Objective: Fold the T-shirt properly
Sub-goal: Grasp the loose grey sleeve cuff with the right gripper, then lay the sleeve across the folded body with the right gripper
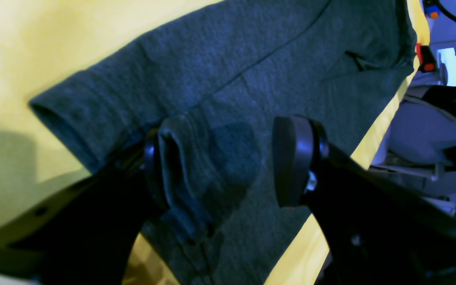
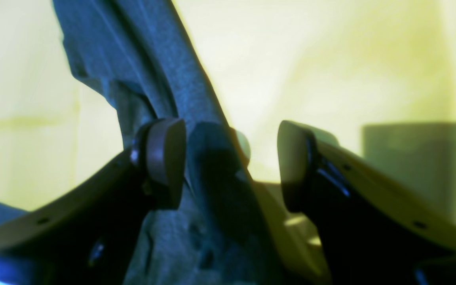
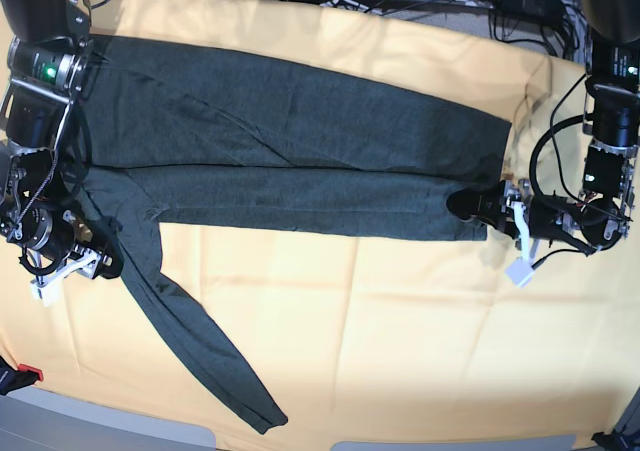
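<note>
Both jaws apart over T-shirt (image 3: 300, 121) (plain, no print); contact seemingly none, blurry.

Bare cloth (image 3: 420, 321) (right of sleeve (image 3: 200, 351)) lies unobstructed.

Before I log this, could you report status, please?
Left gripper and right gripper open at T-shirt edges. Shirt half-folded, one sleeve trailing. Nothing obstructing.
</note>
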You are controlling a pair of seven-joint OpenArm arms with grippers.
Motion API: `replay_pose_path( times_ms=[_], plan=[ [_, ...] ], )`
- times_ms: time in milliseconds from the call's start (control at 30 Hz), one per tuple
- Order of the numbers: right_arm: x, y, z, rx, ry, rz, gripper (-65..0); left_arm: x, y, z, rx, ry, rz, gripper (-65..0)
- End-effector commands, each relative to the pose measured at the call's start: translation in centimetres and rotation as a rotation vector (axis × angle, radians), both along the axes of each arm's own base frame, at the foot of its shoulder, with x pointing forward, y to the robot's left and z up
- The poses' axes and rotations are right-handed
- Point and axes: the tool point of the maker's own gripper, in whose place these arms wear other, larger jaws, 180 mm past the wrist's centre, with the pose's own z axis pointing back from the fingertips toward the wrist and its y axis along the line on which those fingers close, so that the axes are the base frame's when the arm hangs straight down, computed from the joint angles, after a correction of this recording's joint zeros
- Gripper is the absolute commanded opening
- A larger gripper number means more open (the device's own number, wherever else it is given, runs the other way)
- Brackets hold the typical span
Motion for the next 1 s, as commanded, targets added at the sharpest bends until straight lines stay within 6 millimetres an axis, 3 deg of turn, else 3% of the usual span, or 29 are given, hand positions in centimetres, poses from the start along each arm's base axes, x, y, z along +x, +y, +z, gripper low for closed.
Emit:
replay_pose_path(
  times_ms=[0, 400, 500, 600, 633, 800, 967],
  plan=[
    [1.3, -0.5, 1.9, 0.013, -0.050, -0.002, -26.7, 1.1, 0.4, 1.7, -0.011, -0.050, 0.009, -27.5],
    [0.5, 3.8, 0.5, 0.056, -0.007, 0.138, -28.0, 1.1, 0.4, 1.7, -0.014, -0.052, 0.011, -27.5],
    [0.1, 4.8, -0.3, 0.026, 0.027, 0.187, -39.4, 1.1, 0.4, 1.7, -0.014, -0.052, 0.011, -27.5],
    [0.0, 5.1, -0.7, 0.006, 0.039, 0.206, -61.6, 1.1, 0.4, 1.7, -0.014, -0.053, 0.011, -27.5],
    [0.1, 5.1, -0.6, 0.006, 0.036, 0.206, -65.0, 1.1, 0.4, 1.7, -0.014, -0.053, 0.011, -27.5],
    [1.0, 5.2, 1.7, 0.016, -0.009, 0.220, -65.0, 1.6, 0.4, 2.0, -0.027, -0.070, 0.029, -27.5],
    [-0.5, 6.9, 5.3, -0.042, -0.041, 0.361, -65.0, 1.6, 0.4, 2.0, -0.028, -0.070, 0.030, -27.5]
  ],
)
